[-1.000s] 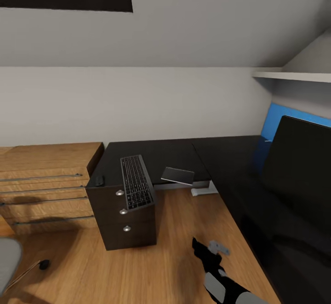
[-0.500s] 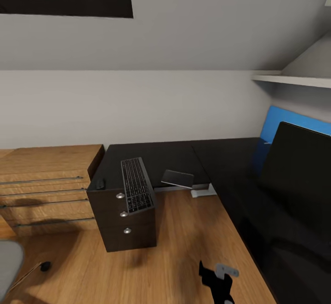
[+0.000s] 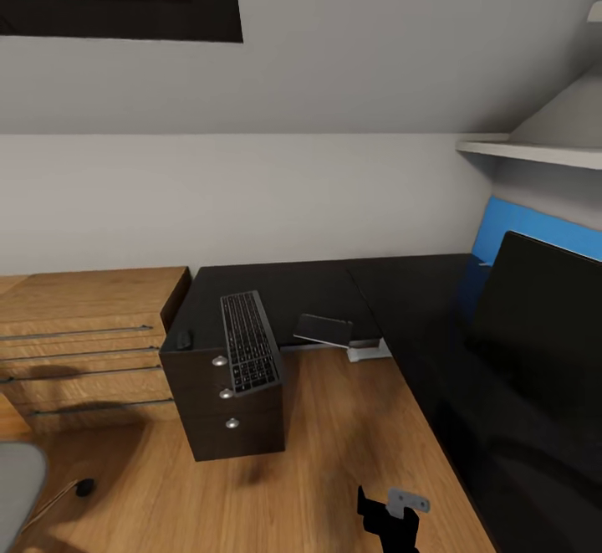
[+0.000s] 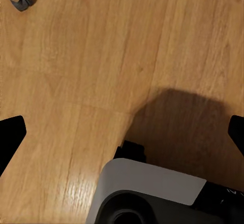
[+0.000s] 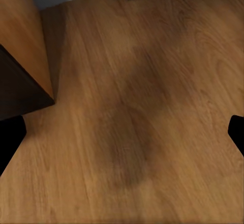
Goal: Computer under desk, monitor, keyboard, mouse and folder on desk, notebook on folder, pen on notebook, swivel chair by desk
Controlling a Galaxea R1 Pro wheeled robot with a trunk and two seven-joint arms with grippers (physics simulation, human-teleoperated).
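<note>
My right end effector low over wooden floor, fingers spread, holding nothing. Left end effector likewise spread, empty, above floor. Swivel chair edge at my near left. Further on, keyboard lies on black tabletop over drawer unit, overhanging front edge. Monitor on tabletop's right wing, blue panel behind it.
</note>
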